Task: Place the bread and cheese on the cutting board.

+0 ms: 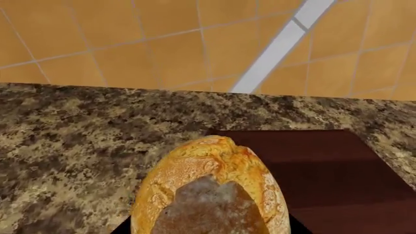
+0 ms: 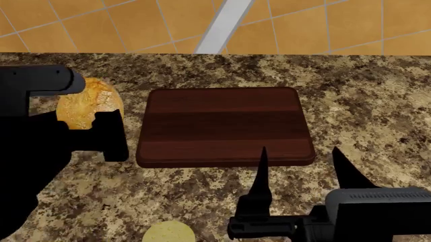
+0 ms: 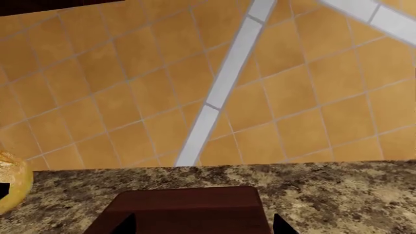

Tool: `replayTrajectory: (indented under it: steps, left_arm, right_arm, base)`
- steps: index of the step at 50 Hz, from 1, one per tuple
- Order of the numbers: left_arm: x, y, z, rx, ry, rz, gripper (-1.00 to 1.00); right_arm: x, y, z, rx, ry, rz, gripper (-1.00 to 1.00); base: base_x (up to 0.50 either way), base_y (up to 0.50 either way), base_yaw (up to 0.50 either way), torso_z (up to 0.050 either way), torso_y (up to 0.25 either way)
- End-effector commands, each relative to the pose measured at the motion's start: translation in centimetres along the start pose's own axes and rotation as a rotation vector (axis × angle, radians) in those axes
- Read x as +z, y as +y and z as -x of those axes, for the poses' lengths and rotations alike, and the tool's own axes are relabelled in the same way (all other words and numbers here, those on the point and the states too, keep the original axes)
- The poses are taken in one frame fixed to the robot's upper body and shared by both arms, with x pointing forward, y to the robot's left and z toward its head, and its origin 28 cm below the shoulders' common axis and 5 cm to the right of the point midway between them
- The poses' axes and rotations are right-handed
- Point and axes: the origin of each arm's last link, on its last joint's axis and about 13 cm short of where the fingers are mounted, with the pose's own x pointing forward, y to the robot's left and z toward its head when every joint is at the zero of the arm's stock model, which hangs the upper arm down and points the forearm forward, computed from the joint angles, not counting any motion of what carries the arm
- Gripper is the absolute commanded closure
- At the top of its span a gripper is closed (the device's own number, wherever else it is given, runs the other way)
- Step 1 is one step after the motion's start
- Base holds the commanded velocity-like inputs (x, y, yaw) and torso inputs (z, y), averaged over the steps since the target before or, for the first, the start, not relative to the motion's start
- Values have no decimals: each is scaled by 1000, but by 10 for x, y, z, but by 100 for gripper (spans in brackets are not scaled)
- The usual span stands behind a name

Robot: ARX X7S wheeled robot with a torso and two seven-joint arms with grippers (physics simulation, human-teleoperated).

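Observation:
The bread (image 2: 86, 105), a golden-brown crusty roll, sits left of the cutting board (image 2: 225, 126) between the jaws of my left gripper (image 2: 82, 117), which is shut on it. In the left wrist view the bread (image 1: 211, 187) fills the space between the jaws, with the dark board (image 1: 325, 165) just beyond it. The cheese (image 2: 167, 233), a pale yellow chunk, lies on the counter at the near edge, in front of the board. My right gripper (image 2: 303, 171) is open and empty, near the board's front right corner. The right wrist view shows the board (image 3: 188, 207) and the bread (image 3: 9, 185).
The speckled granite counter (image 2: 364, 101) runs under everything. An orange tiled wall (image 2: 303, 25) with a pale strip (image 2: 222, 22) stands right behind the counter's far edge.

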Motion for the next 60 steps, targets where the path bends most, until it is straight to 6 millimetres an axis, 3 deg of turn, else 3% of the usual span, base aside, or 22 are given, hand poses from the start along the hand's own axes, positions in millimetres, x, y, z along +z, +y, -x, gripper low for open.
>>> replayTrajectory:
  steps: [1,18,24,45,60]
  left_arm:
    - [37,-20,-46,-65,36,64,100]
    - [31,-42,-112,-87,123,85,100]
    - [16,-46,-129,-86,160,73,100]
    - [-30,-43,-133,-69,247,52,100]
    - [-39,-44,-131,-19,284,5,100]
  right_arm:
    - [4,-4,-1,-1,-20,-15,-100]
    - [6,-5,-1,10,-32,-25,-100]
    - [5,-7,-2,9,-32,-30,-100]
    - [6,-7,0,12,-41,-39,-100]
    - [12,-11,7,-2,-57,-34,-100]
  base:
    - [0,0,0,0,0]
    - [0,0,0,0,0]
    - [0,0,0,0,0]
    - [0,0,0,0,0]
    - [0,0,0,0,0]
